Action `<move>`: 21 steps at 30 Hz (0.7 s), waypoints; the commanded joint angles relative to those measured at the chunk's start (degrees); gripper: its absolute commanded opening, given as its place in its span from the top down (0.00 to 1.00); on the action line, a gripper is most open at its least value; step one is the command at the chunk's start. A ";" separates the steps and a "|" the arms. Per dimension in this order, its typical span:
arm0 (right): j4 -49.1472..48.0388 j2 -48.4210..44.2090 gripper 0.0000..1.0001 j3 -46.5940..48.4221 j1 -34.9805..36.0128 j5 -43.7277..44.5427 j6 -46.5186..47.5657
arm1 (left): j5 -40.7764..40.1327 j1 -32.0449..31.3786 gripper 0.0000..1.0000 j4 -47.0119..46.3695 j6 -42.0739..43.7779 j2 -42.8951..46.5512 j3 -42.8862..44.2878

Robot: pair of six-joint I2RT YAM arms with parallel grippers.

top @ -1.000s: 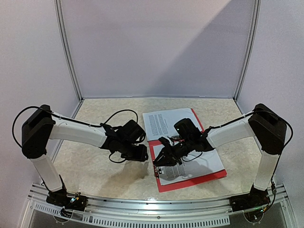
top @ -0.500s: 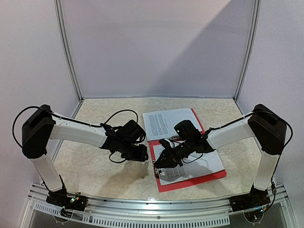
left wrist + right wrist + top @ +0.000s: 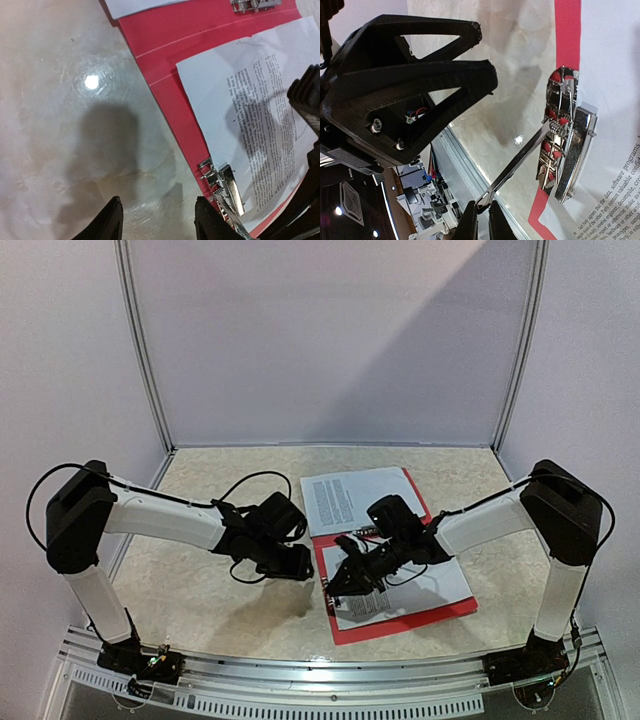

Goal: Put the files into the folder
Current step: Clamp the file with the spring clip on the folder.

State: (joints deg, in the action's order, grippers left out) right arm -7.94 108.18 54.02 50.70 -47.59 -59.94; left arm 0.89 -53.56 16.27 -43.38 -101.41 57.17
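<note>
Fingers of your right gripper [image 3: 481, 222] are pinched together on the thin metal lever [image 3: 520, 160] of the silver ring clip [image 3: 565, 150], at the left edge of the flat red plastic folder [image 3: 400, 625]. That folder lies open toward the table's near edge, right of the middle, with white printed paper sheets [image 3: 420, 585] on both covers. Your left gripper [image 3: 160, 222] hovers with jaws spread over the beige marbled table [image 3: 50, 125], just beside the folder's left edge.

Pale lilac walls [image 3: 330, 340] with aluminium corner posts [image 3: 145, 350] enclose a marbled beige tabletop [image 3: 200, 610] (glossy enough to mirror a lamp); the glare spot [image 3: 91, 81] lies just ahead of the left fingers [image 3: 111, 220].
</note>
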 commanded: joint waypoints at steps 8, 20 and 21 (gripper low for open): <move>6.13 0.54 0.93 -3.14 0.94 3.00 4.83 | 4.42 -0.81 0.51 -5.63 -2.03 -4.12 1.20; 11.49 -0.40 0.94 -3.00 1.09 6.66 9.72 | 4.56 -2.77 0.52 -8.43 -4.36 -4.88 1.79; 11.47 -0.42 0.94 -2.92 1.15 6.67 9.83 | 4.72 -2.83 0.52 -8.26 -4.41 -5.38 2.21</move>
State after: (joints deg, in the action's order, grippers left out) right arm -2.15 108.07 52.14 51.48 -45.54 -52.12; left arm 5.43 -55.16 8.95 -46.98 -105.58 57.82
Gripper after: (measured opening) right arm 0.060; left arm 0.486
